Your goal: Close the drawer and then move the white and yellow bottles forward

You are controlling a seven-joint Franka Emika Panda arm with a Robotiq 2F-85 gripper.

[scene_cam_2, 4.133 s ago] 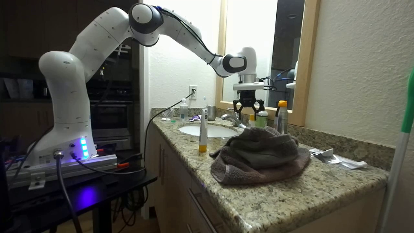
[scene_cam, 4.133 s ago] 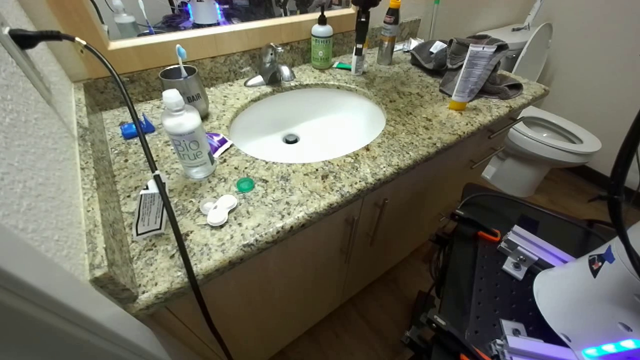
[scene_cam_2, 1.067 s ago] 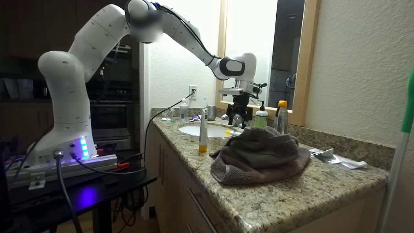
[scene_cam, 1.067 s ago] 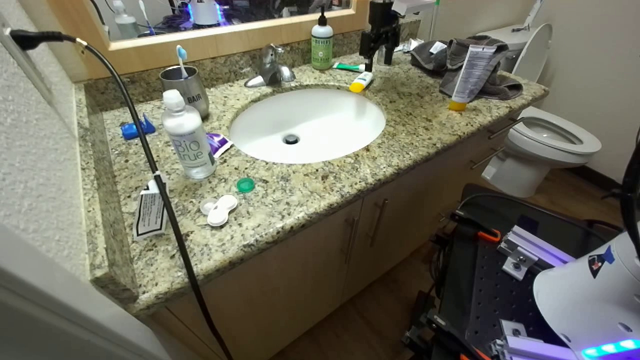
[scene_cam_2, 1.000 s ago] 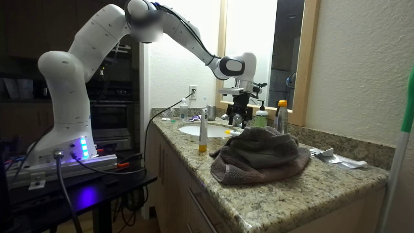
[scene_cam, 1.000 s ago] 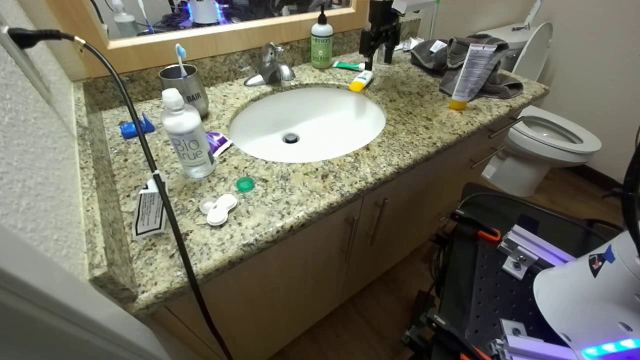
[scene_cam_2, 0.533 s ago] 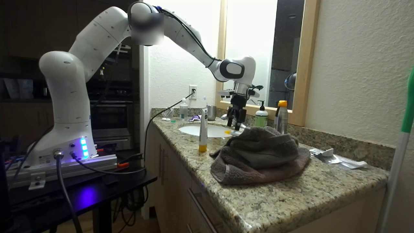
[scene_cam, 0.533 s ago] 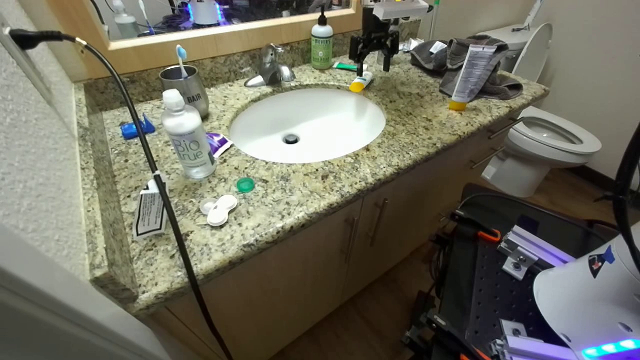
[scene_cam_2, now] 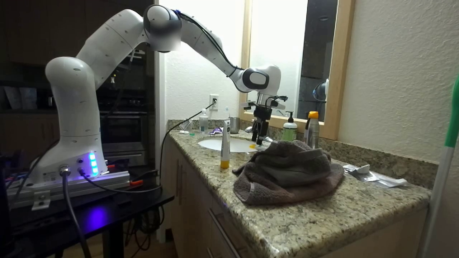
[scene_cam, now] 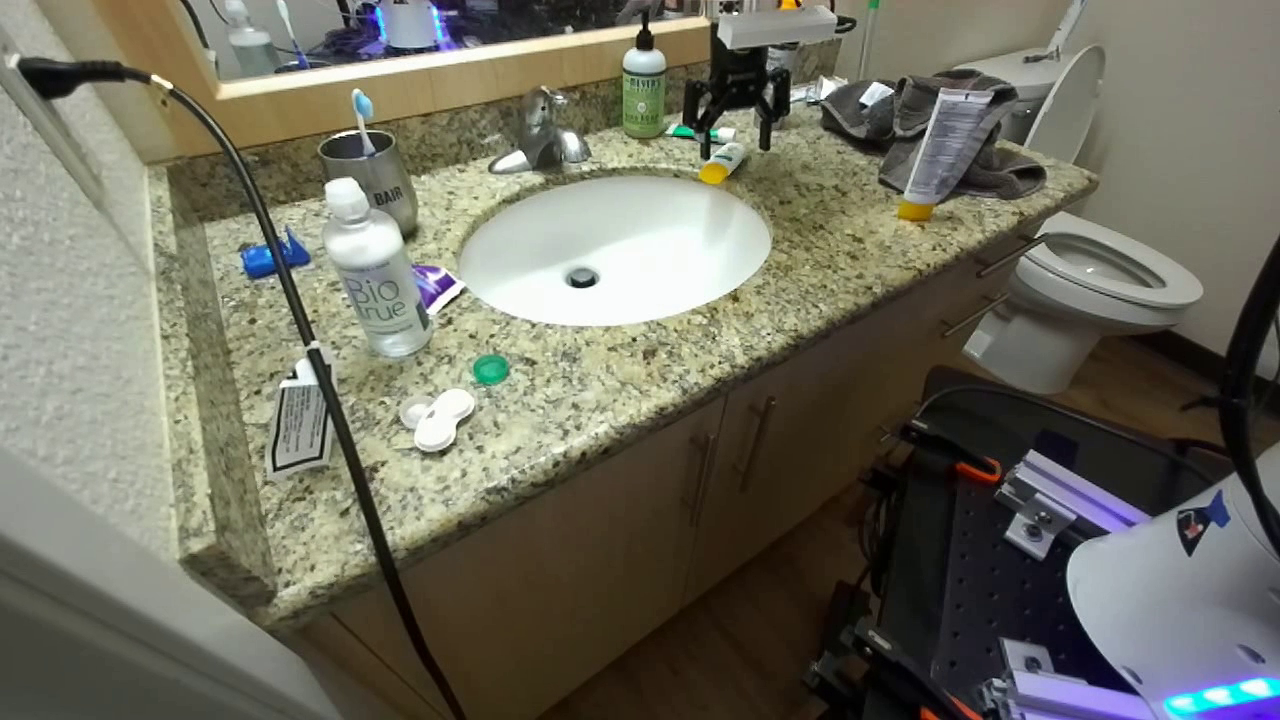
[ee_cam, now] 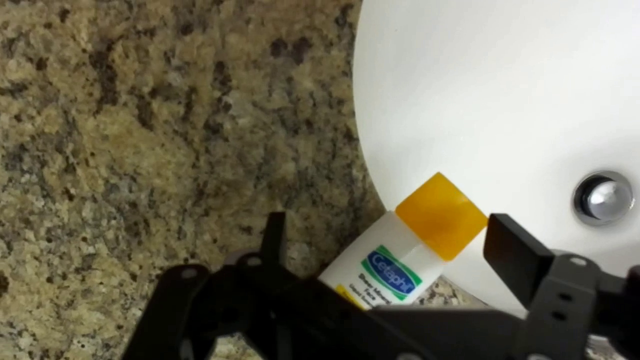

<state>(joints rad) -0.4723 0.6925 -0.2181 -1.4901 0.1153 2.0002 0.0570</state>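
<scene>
Hand (ee_cam: 389,222) spread wide, gripping nothing, we see the white-and-yellow bottle (ee_cam: 402,252) between its fingers (ee_cam: 517,257) in wrist view, lying on the counter (ee_cam: 200,130), yellow cap (ee_cam: 442,217) at the edge of the sink (ee_cam: 480,100).

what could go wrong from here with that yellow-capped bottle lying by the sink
If nudged, the bottle might tip into the sink: in the wrist view its yellow cap reaches over the edge.
It lies slanted between the open jaws, so it could twist or slip as they close.
The upright tube near the front edge of the counter may topple if bumped while the bottle comes forward.
</scene>
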